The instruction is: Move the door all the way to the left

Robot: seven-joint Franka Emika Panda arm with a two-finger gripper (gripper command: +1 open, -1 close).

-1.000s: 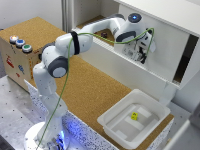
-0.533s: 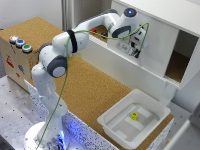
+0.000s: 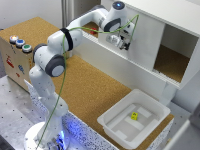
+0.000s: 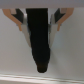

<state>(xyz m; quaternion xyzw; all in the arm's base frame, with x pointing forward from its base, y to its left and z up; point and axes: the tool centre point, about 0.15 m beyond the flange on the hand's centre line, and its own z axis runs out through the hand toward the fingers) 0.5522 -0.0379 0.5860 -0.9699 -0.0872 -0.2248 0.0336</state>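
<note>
The arm (image 3: pixel 75 35) reaches up and across to the cabinet (image 3: pixel 165 20), a white box with flat, smooth walls and a cork-brown floor showing in its open bay on the exterior view's right. The door (image 3: pixel 142 42), a plain flat white panel, stands upright in the middle stretch of the cabinet front, with the open bay just to its right in that view. The gripper (image 3: pixel 125 44) is up against the door's left part in the exterior view; whether it grips anything, I cannot tell from here. The wrist view shows both gripper fingers, standing apart with a dark tapering shape (image 4: pixel 40 37) between them, against a pale blank surface.

Down on the grainy cork tabletop (image 3: pixel 90 90) sits a white plastic tray (image 3: pixel 112 125), rectangular with raised rims, and inside it one small yellow object (image 3: pixel 134 116). At the exterior view's left stands a wooden-sided box (image 3: pixel 12 62) topped with round buttons (image 3: pixel 20 44).
</note>
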